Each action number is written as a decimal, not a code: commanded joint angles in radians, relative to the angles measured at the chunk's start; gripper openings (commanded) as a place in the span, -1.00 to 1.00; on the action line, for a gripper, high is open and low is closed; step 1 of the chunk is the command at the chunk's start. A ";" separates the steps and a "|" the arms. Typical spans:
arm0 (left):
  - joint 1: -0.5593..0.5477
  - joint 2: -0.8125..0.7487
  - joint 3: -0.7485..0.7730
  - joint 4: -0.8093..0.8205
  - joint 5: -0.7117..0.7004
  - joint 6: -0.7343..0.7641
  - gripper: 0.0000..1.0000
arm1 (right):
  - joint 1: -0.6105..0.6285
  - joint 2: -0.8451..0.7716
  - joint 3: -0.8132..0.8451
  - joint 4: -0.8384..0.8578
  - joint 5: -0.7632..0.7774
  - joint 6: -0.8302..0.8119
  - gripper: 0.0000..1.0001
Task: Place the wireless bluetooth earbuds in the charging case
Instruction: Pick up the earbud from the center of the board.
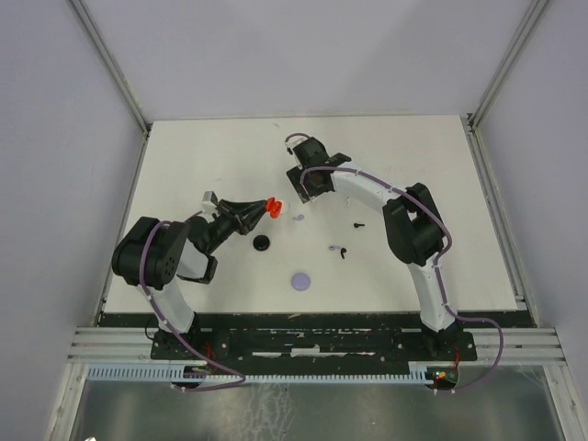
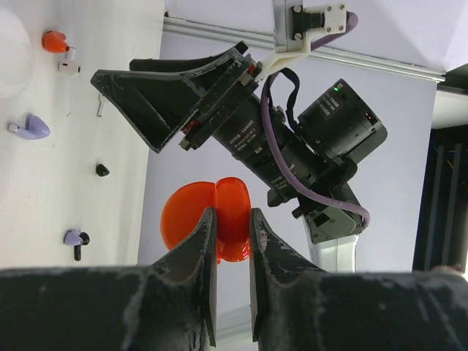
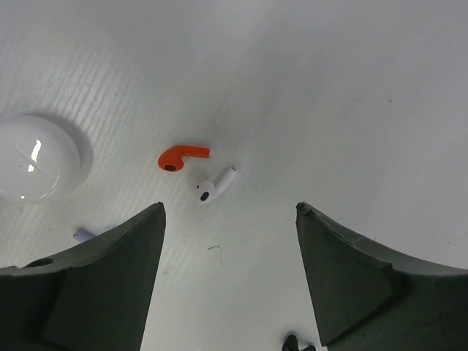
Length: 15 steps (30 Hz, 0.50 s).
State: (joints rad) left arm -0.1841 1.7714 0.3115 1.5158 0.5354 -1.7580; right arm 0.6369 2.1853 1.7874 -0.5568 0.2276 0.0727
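We are judging the task to be at an early stage: no earbud is showing inside a case yet. The left hand (image 2: 232,216) is clamping its two fingers narrowly on the red case (image 2: 186,212) and holding it off the desk (image 1: 413,156). From the left wrist view the case is showing two rounded lobes, so it seems to be hinged open. Its inside is turned away from us, so we cannot tell whether a bud is already sitting in it.

The right hand (image 3: 228,208) is hovering over the desk with its fingers spread wide and nothing between them. In its own wrist view, the red earbud (image 3: 179,157) is lying loose on the desk just above the gap between the fingers. The white earbud (image 3: 212,188) is just beside it at about 4 o'clock. A white disc (image 3: 33,157) is resting at 9 o'clock from the red bud, apart from it.

Other buds are also lying loose. A lavender earbud (image 2: 29,128) and a black earbud (image 2: 102,170) are showing in the left wrist view, and a few more tiny buds are scattered toward 5 o'clock from the right hand in the top view. A lavender disc (image 1: 301,281) and a black disc (image 1: 263,243) are sitting untouched nearer the arm bases.

We are taking the next step to be the right hand picking up the red earbud and carrying it toward 8 o'clock, where the red case is waiting. Nearly all of the work is left to do.
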 commanded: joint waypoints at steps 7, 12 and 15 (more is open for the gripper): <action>0.012 -0.025 -0.006 0.212 0.026 -0.018 -0.94 | 0.001 0.062 0.059 0.026 0.010 -0.037 0.62; 0.013 -0.021 -0.005 0.212 0.026 -0.017 -0.94 | 0.000 0.084 0.072 0.037 0.002 -0.040 0.62; 0.013 -0.017 -0.003 0.214 0.028 -0.019 -0.94 | 0.000 0.103 0.089 0.034 0.004 -0.044 0.62</action>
State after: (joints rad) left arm -0.1772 1.7714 0.3073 1.5162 0.5369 -1.7576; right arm 0.6369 2.2704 1.8118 -0.5522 0.2272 0.0437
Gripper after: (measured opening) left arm 0.233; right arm 0.812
